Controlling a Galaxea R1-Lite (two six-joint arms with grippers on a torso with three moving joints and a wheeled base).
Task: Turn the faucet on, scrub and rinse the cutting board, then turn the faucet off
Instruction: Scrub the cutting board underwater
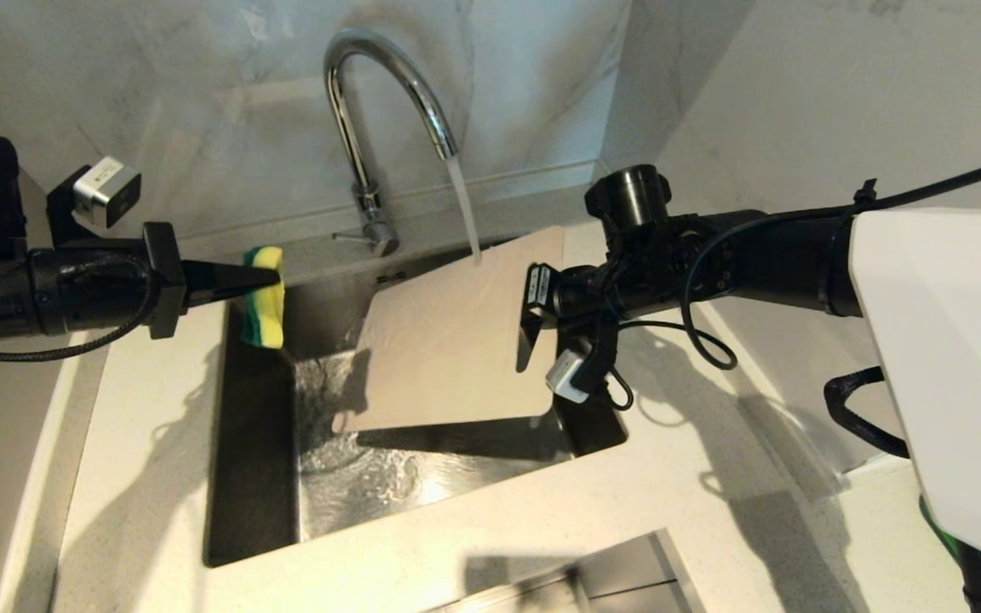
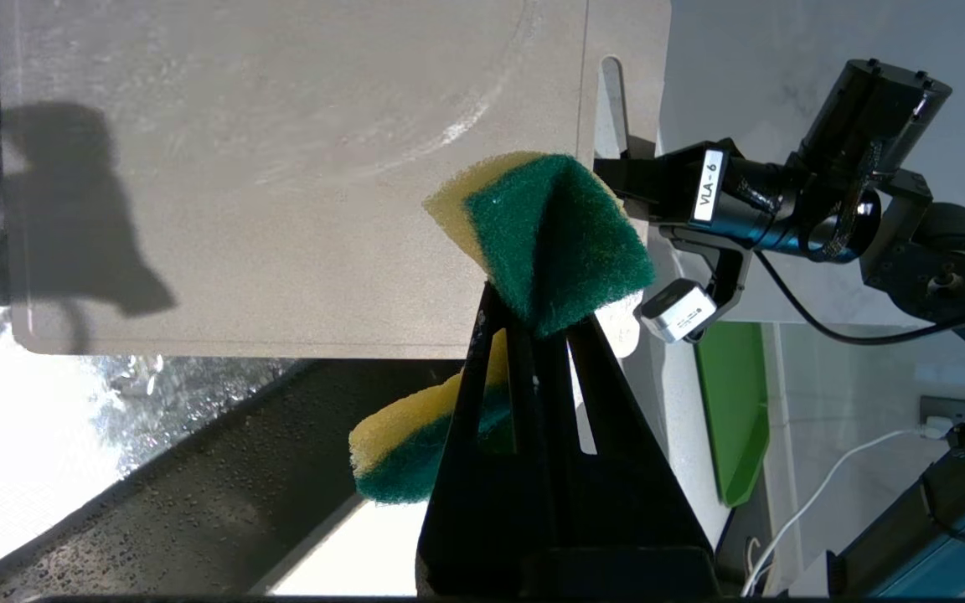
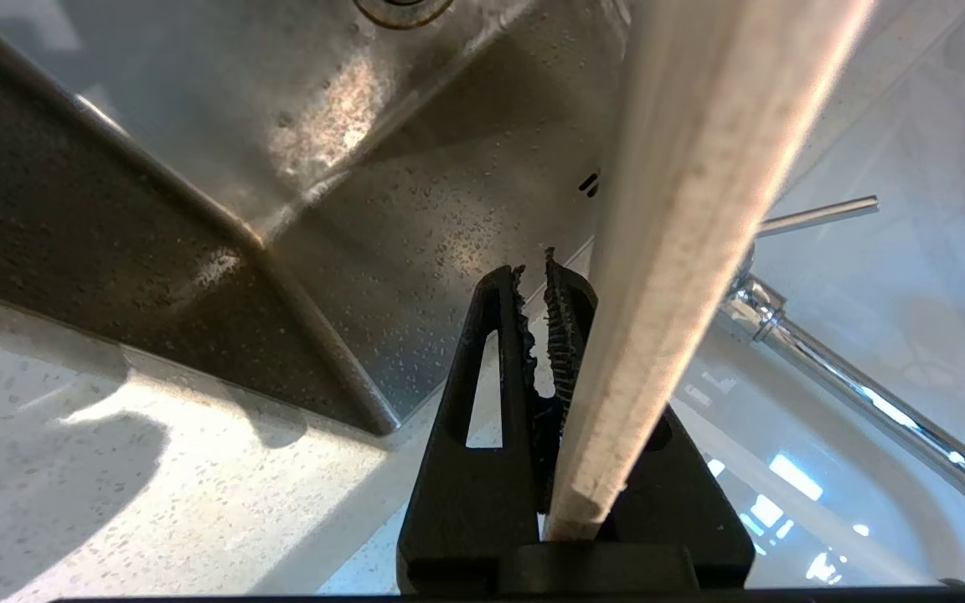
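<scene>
The chrome faucet (image 1: 371, 102) runs, and its stream lands on the upper part of the cream cutting board (image 1: 448, 340). The board hangs tilted over the sink (image 1: 252, 477), wet, its lower corner above the basin. My right gripper (image 1: 529, 340) holds it at the right edge by the handle slot (image 2: 612, 84). In the right wrist view the fingers (image 3: 491, 352) stand almost together with the board's edge (image 3: 700, 167) along them. My left gripper (image 1: 273, 277) hovers over the sink's left rim, shut on a yellow-and-green sponge (image 2: 558, 234), well apart from the board.
The faucet's side lever (image 1: 354, 237) sticks out at its base behind the sink. Pale stone counter (image 1: 141, 409) surrounds the basin, with marble walls behind. A green mat (image 2: 730, 410) lies on the counter to the right. Water pools on the sink floor.
</scene>
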